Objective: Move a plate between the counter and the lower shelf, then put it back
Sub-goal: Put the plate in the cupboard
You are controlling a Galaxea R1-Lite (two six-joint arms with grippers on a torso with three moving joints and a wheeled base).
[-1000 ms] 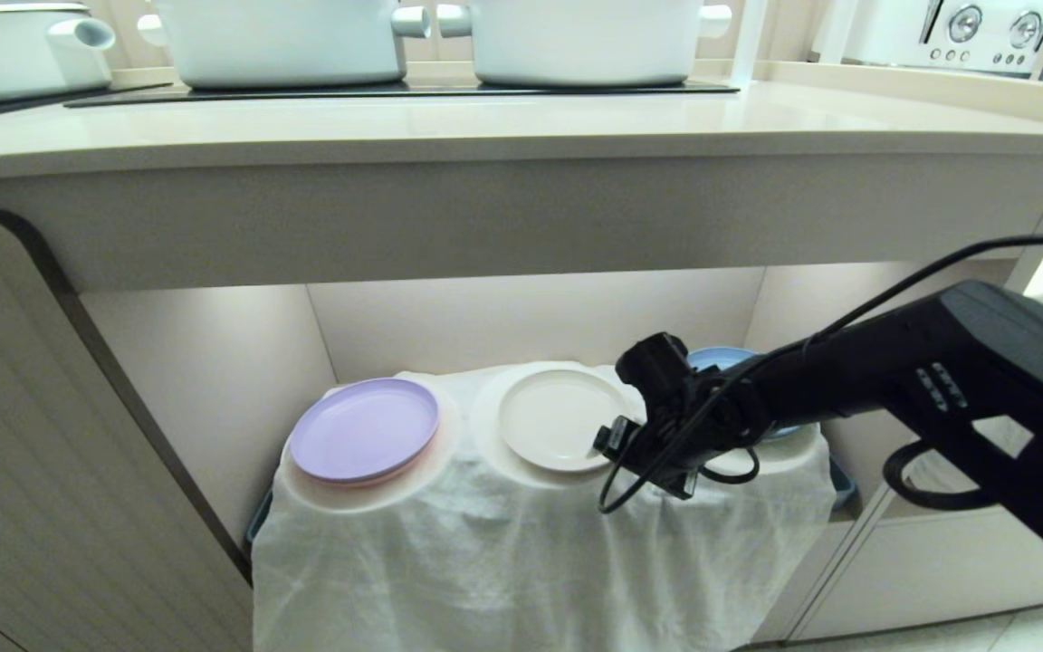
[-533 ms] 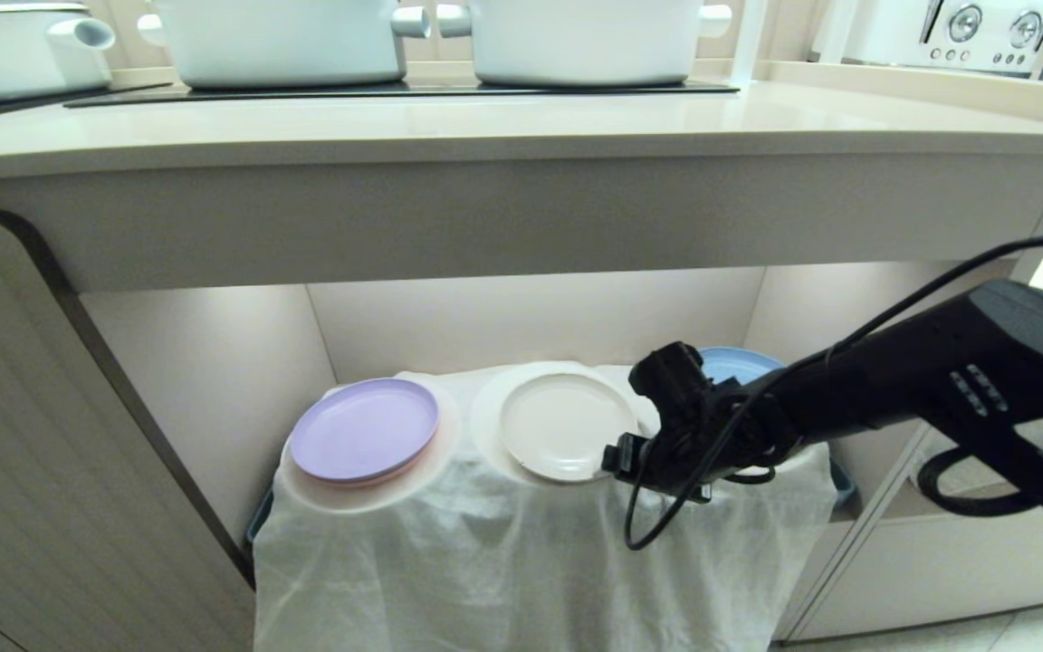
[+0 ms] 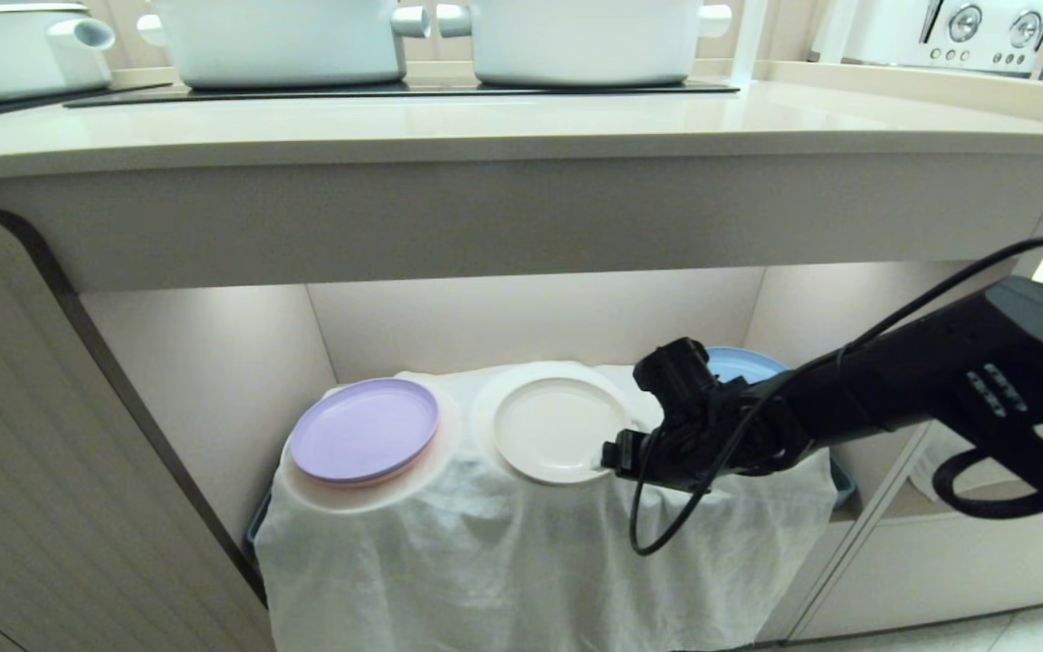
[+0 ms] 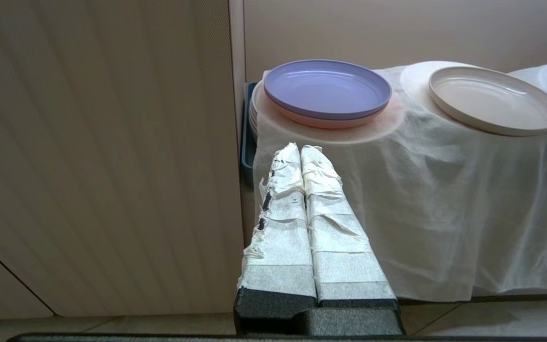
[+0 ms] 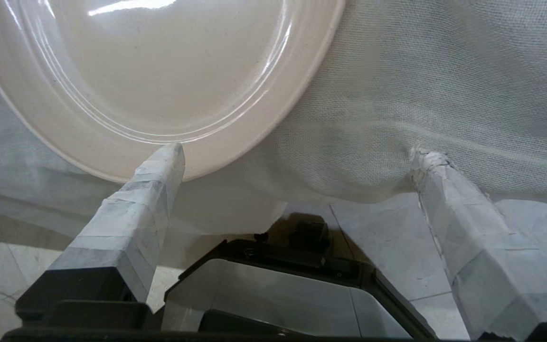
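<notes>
Head view of the work area. The counter (image 3: 521,127) runs across the top, bearing white pots (image 3: 585,36) on a black glass panel (image 3: 395,90). Beneath it opens the lower shelf (image 3: 531,317), where a white cloth (image 3: 521,552) drapes over three round humps. The plate (image 3: 553,429), cream with a low upturned rim, rests flat on the middle hump; a lilac plate (image 3: 365,428) lies at its 9 o'clock on the neighbouring hump, and a light blue plate (image 3: 743,364) shows at its 2 o'clock, partly hidden behind the arm. The right gripper (image 5: 297,152) reaches in from 3 o'clock, just beside the plate's near right rim. In the right wrist view its taped fingers (image 5: 136,204) stand wide apart and hold nothing: one fingertip overlaps the plate's rim, though actual contact cannot be confirmed, while the other lies against the cloth well clear of the plate. The plate's edge overhangs the hump slightly where the cloth falls away. The left gripper (image 4: 300,151) is parked low at the cabinet side, in front of the hump with the lilac plate, its taped fingers pressed together and empty. A beige cabinet panel (image 3: 51,471) closes the scene at 8 o'clock.
</notes>
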